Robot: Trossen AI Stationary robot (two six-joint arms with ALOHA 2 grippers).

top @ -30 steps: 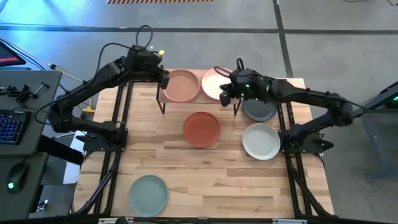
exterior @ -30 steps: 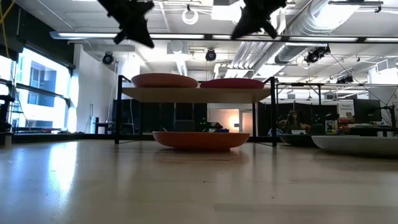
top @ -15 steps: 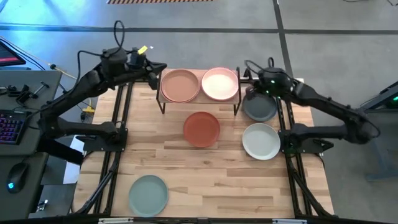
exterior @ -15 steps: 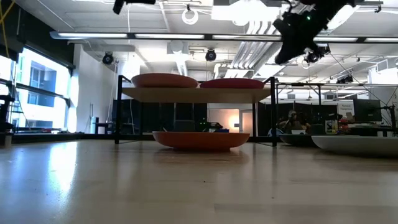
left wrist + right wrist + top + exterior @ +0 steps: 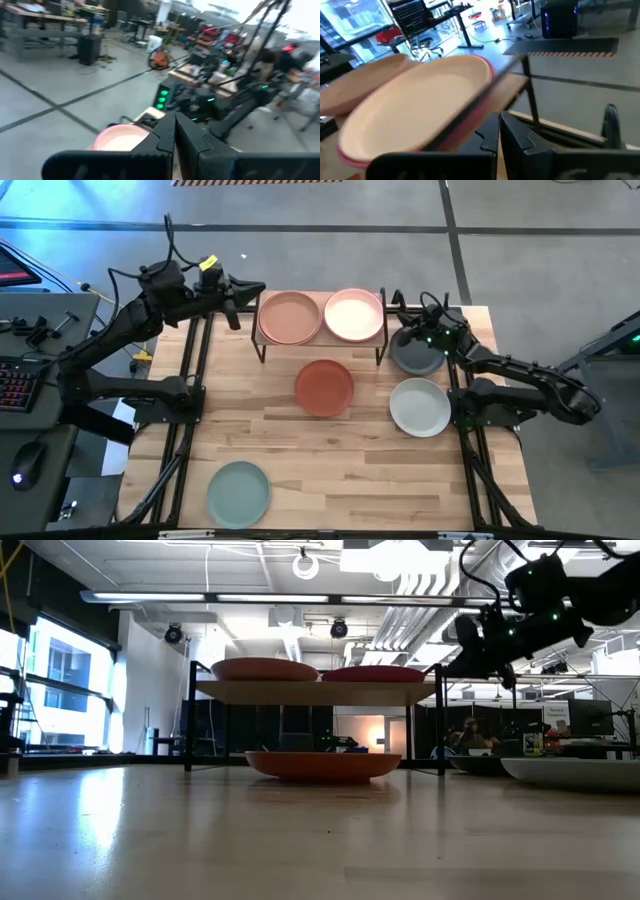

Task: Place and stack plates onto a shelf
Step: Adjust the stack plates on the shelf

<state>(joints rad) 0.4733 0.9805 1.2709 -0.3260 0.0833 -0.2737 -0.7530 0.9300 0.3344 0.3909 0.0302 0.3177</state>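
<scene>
The high view shows 2 plates [image 5: 322,317] filling the shelf [image 5: 322,340]; both flanking claws, left claw [image 5: 258,287] and right claw [image 5: 392,301], are pressed together, empty.

Shelf [image 5: 322,343] sits at the back of the table, light wood top on thin black legs. Two plates on top side by side, almost touching: peach plate [image 5: 290,318] on the left, light pink plate [image 5: 354,314] on the right. Terracotta plate [image 5: 324,387] lies flat on the table just in front of the shelf. Dark grey plate [image 5: 414,356] is right of the shelf, pale grey-white plate [image 5: 419,407] just in front of it. Sage green plate [image 5: 239,491] is alone near the front left.
</scene>
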